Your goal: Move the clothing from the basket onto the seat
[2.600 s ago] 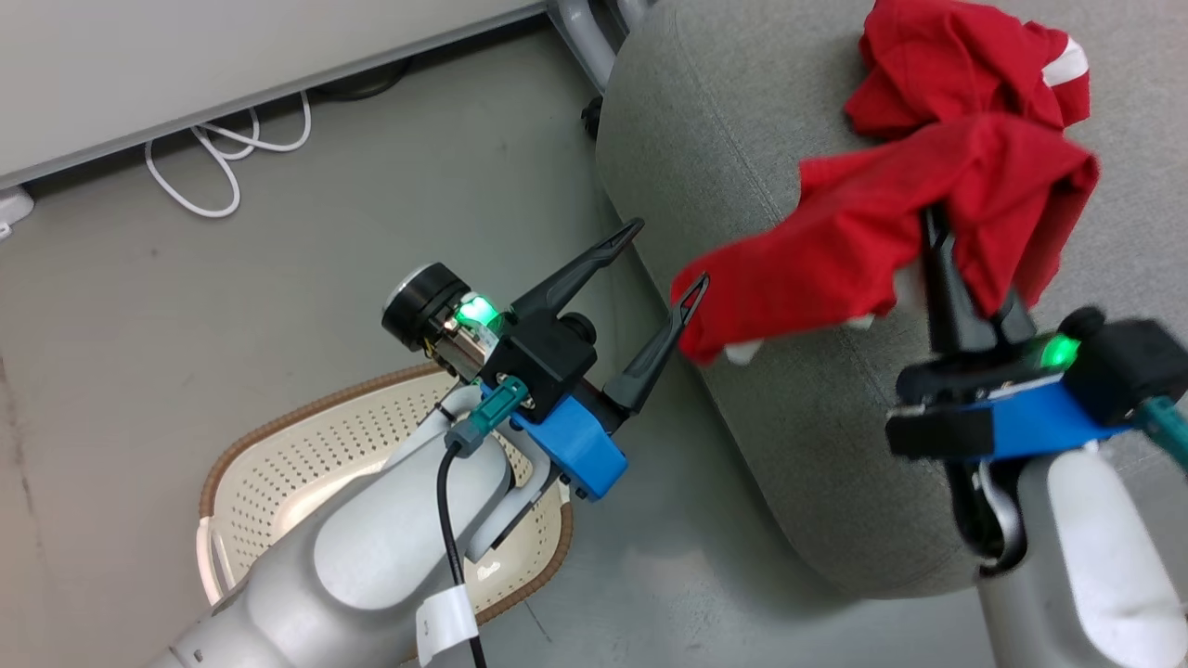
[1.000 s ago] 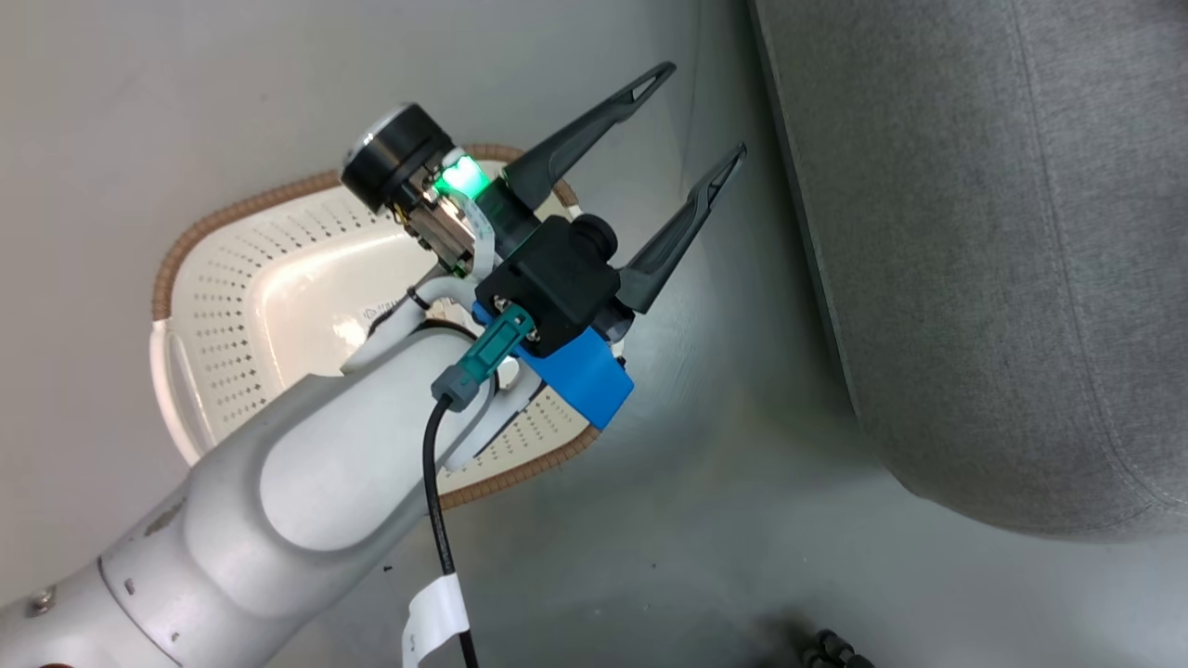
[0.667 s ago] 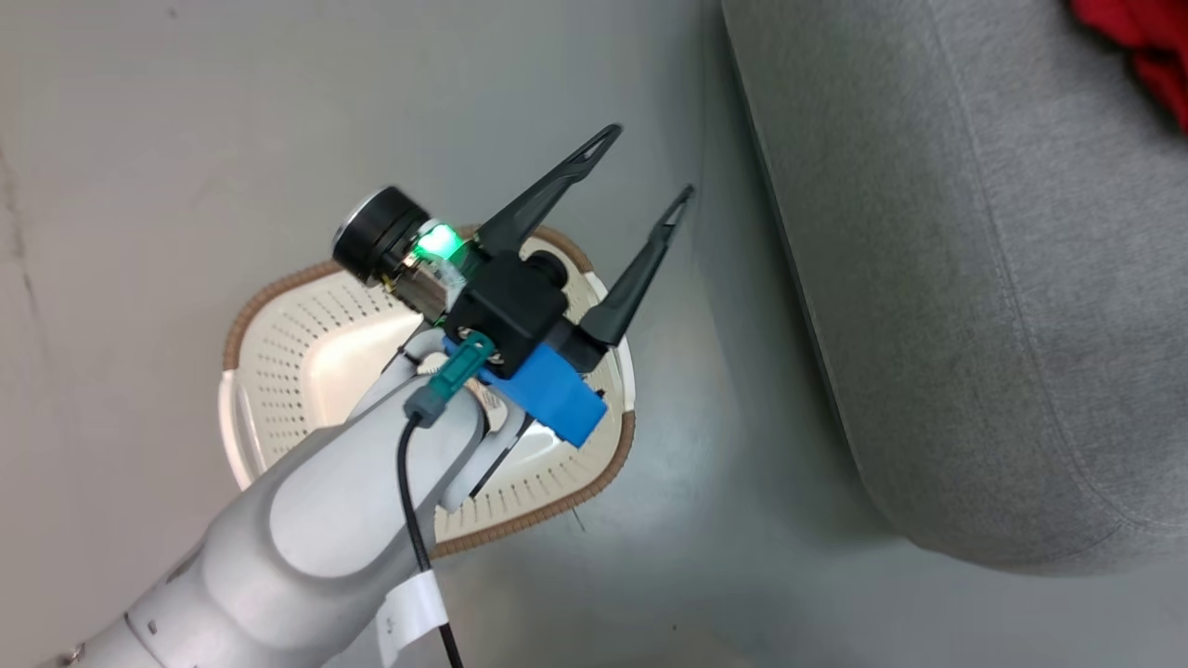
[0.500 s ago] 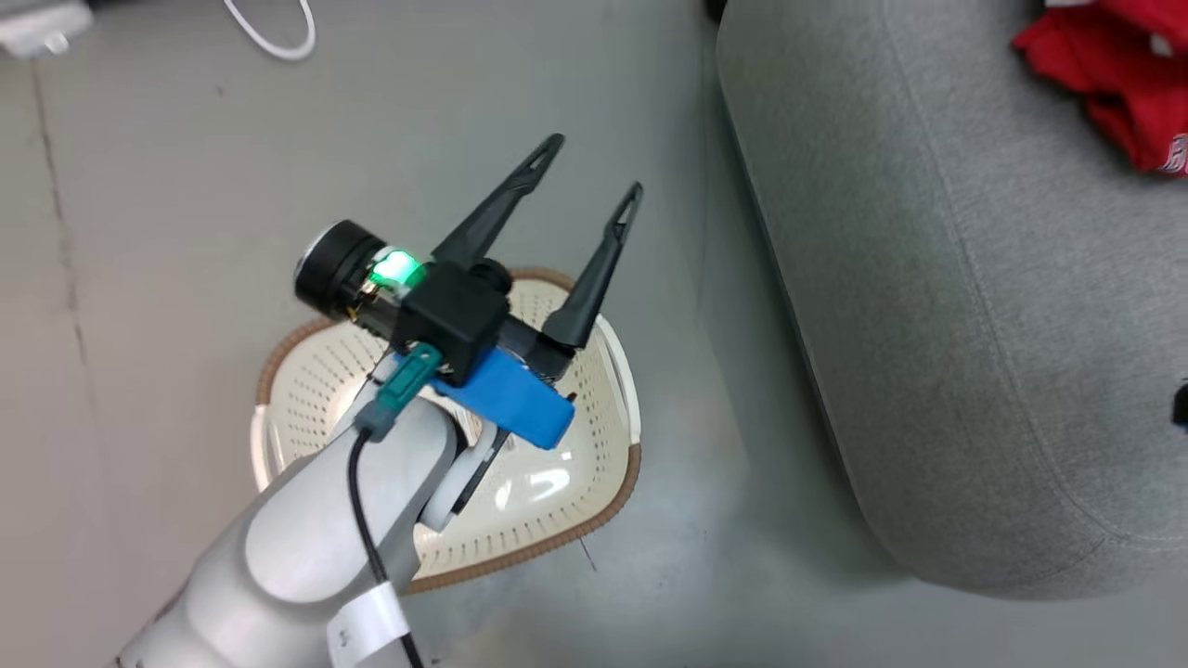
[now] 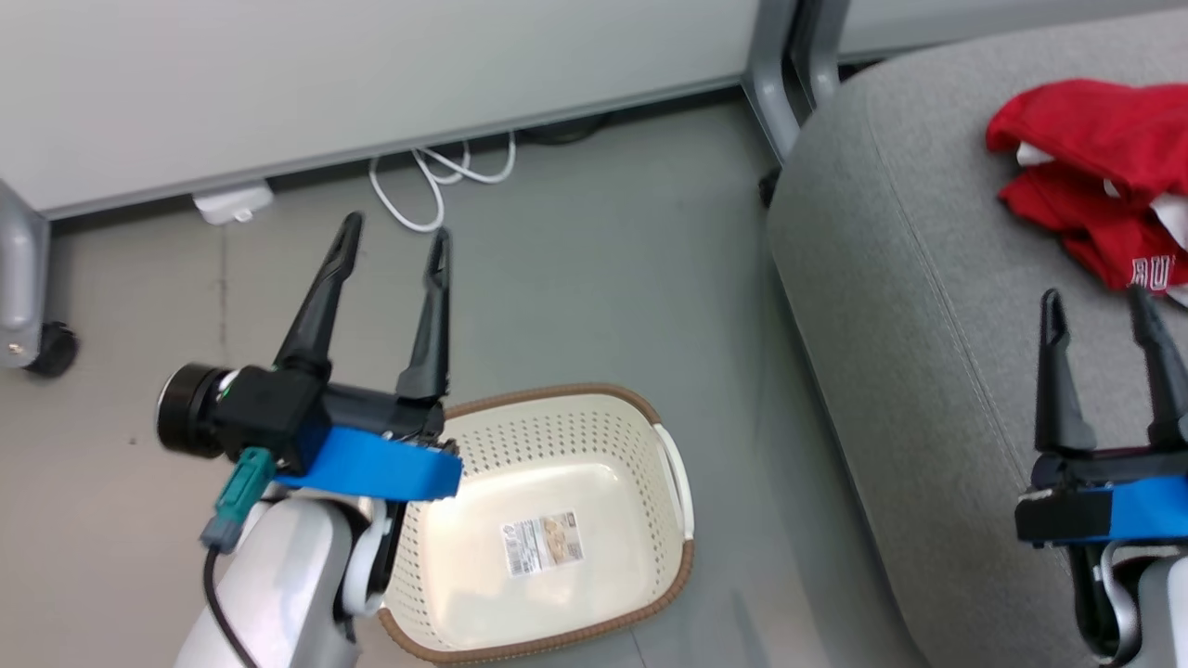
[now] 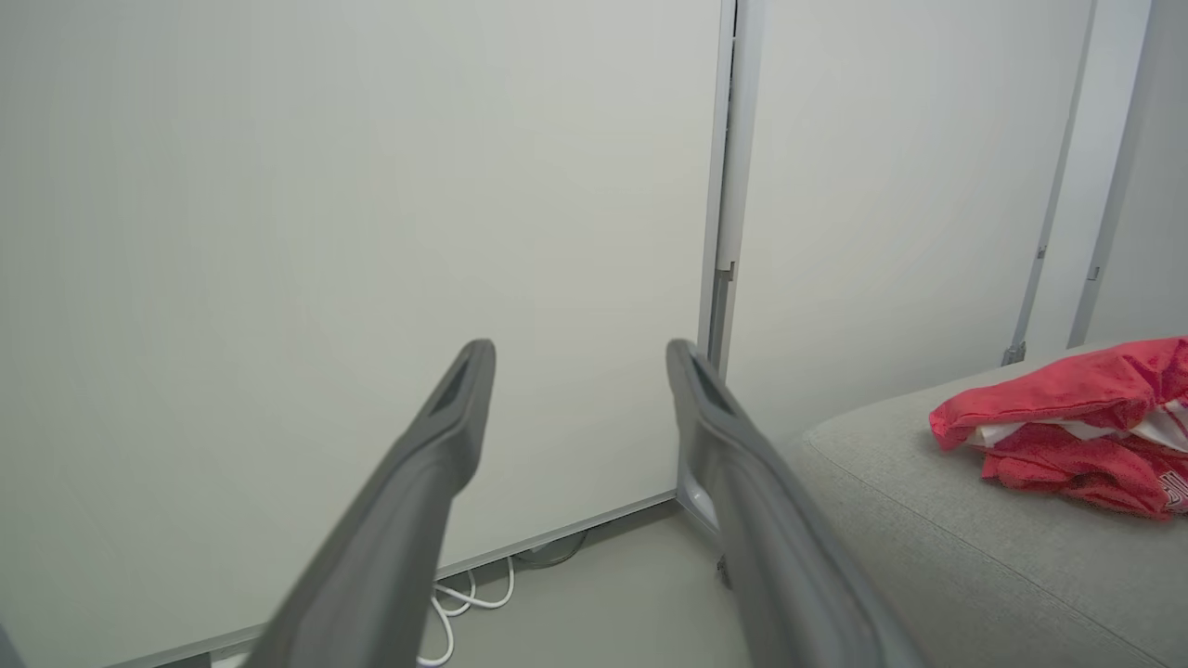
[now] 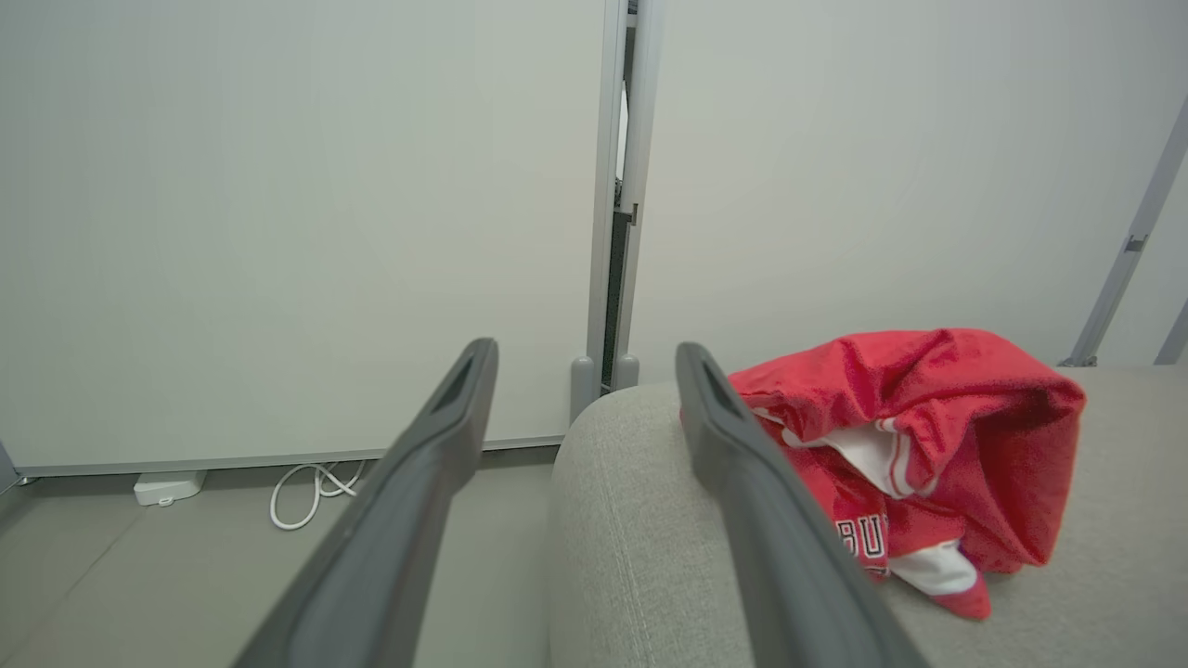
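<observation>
Wall panels [image 5: 371, 74]: pale and plain, they close the far side of the scene.
Floor [image 5: 594, 297]: grey, between the panels and the robot.
Sofa [image 5: 891, 306]: light grey fabric, on the right; its rounded left end is near the basket but does not touch it.
Basket [image 5: 594, 436]: cream, perforated, with a brown rim; it stands on the floor at near centre, left of the sofa. No cloth shows inside, its bottom is bare except for the label.
Clothing [image 5: 1086, 139]: a red heap that lies on the sofa, far right. One part has white trim and lettering. Where one garment ends and the other begins I cannot tell.
Left gripper [image 5: 396, 225]: above the near left edge of the basket, fingers spread apart, nothing between them.
Right gripper [image 5: 1092, 294]: over the sofa, just near of the clothing; fingers also apart and holding nothing.
White cable [image 5: 422, 172]: coiled on the floor at the foot of the panels.
Paper label [image 5: 543, 543]: stuck on the basket bottom.
Progress: I judge the task as good as done, since the red cloth is on the seat. Nothing seems left to carry.
</observation>
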`<state>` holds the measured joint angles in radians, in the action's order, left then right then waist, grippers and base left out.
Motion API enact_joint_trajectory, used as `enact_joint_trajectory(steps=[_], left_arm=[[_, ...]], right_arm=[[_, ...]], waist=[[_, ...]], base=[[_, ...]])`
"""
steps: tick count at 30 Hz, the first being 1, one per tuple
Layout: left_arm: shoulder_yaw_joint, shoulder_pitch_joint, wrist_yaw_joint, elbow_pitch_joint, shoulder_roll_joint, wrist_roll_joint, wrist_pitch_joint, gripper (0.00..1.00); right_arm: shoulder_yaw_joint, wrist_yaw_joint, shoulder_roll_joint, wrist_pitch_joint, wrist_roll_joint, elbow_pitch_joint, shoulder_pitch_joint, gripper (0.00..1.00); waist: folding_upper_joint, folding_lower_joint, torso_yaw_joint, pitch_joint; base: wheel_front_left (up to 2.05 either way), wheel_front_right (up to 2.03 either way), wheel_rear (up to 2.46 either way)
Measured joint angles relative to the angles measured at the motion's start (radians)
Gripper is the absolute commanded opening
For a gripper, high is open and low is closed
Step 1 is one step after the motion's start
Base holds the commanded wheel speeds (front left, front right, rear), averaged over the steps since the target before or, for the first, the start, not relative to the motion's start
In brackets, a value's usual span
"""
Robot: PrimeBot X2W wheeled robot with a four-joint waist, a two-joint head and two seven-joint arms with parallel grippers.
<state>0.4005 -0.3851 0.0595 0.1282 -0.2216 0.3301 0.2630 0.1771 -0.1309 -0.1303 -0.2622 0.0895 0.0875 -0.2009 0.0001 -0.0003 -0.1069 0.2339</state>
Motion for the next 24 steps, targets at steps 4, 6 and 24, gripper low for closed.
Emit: enact_joint_trajectory(steps=[4,6,24], left_arm=[[-0.108,0.088,-0.029,-0.016,0.029,-0.049,0.000,1.00],[-0.154,0.132,-0.046,-0.017,0.045,-0.067,0.000,1.00],[-0.412,0.375,-0.148,0.010,0.151,-0.181,0.000,1.00]], right_arm=[[-0.022,0.000,0.013,0.000,0.003,-0.004,0.039,1.00],[-0.028,0.000,0.025,0.000,0.015,-0.002,0.058,1.00],[-0.103,0.000,0.068,0.000,0.029,0.052,0.189,1.00]], waist=[[0.0000,0.0000,0.036,-0.055],[0.0000,0.0000,0.053,-0.082],[0.0000,0.0001,0.137,-0.219]], base=[[0.00,0.00,0.00],[0.00,0.00,0.00],[0.00,0.00,0.00]])
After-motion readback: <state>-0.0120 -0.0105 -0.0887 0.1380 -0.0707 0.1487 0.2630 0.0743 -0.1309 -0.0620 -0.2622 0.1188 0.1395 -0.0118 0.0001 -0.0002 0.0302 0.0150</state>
